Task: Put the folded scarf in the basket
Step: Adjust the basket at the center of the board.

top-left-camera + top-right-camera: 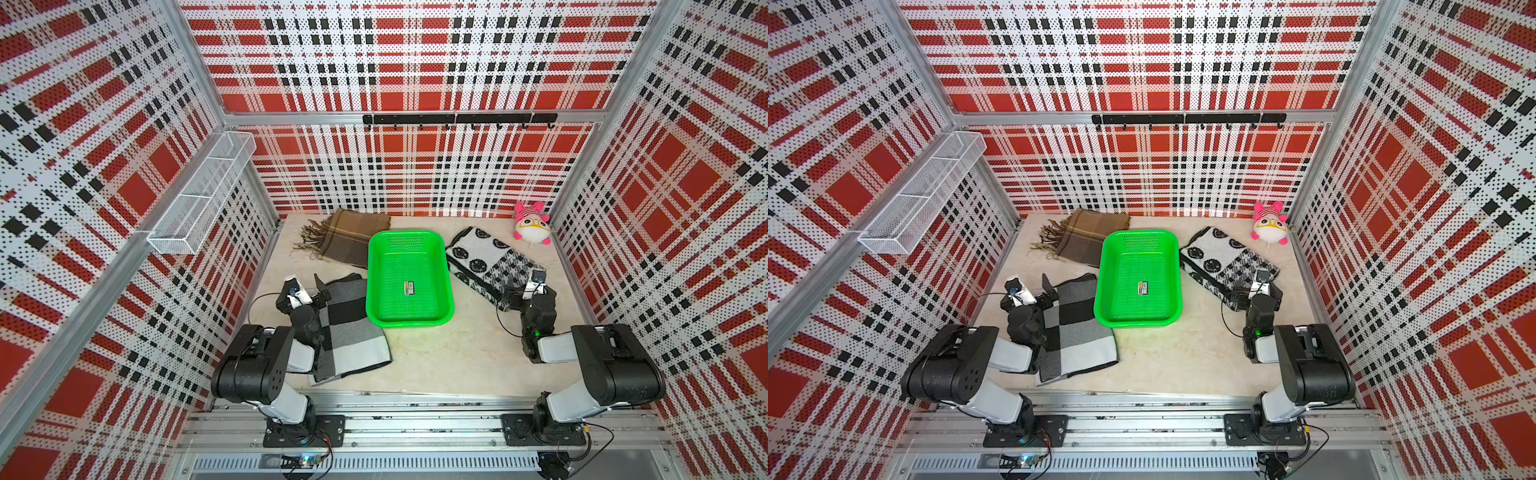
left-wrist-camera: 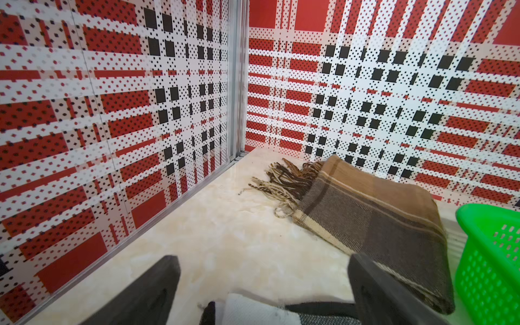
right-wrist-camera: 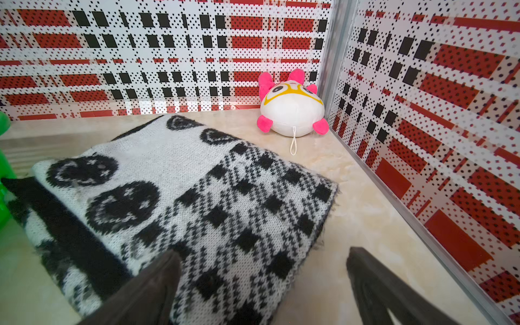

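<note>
The basket [image 1: 409,321] holds no scarf, so pick-up looks like the step in hand. The left gripper [image 1: 322,289], spread, hovers over the grey scarf [image 1: 353,328] left of the basket. The right gripper [image 3: 261,251], spread, hovers over the black-and-white scarf [image 1: 482,257] to the basket's right. The next move likely calls for lowering one and pinching a fold.

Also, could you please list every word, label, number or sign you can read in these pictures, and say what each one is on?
On the sticker on the floor of the green basket: some print, too small and blurred to read in both top views.
On the black and white scarf: smiley faces only, no lettering.
Nothing else in view carries readable text.
</note>
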